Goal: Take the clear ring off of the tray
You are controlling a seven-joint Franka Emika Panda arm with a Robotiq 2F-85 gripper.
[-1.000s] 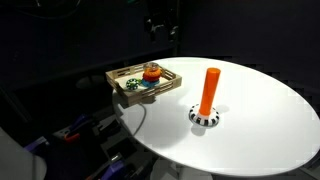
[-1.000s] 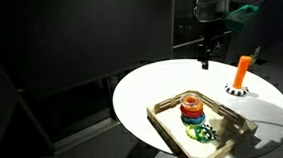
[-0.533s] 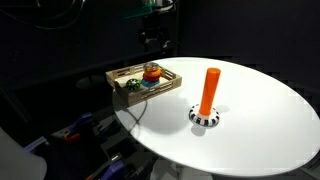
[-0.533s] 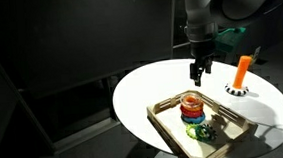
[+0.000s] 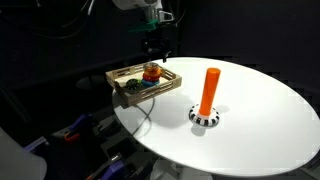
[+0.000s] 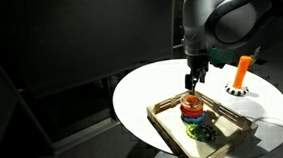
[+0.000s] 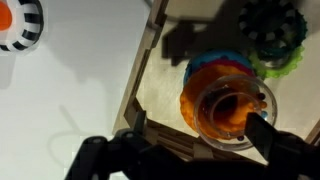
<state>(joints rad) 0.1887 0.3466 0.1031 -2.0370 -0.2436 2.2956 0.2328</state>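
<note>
Gripper (image 6: 193,82) spread above the clear ring (image 7: 262,100) (four o'clock, wrist view); a deep pinch might drag the orange ring (image 7: 205,90) along.

The round white bench (image 5: 265,115) carries two things. The tray (image 5: 168,91) sits at its edge. The peg base (image 5: 204,118) stands nearer the middle, well apart.

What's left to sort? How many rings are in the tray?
7: the clear ring tops a stack, the orange ring under it, a red and a blue ring lower, two green rings and a black-and-white one lie apart. The stack may hide more.
</note>
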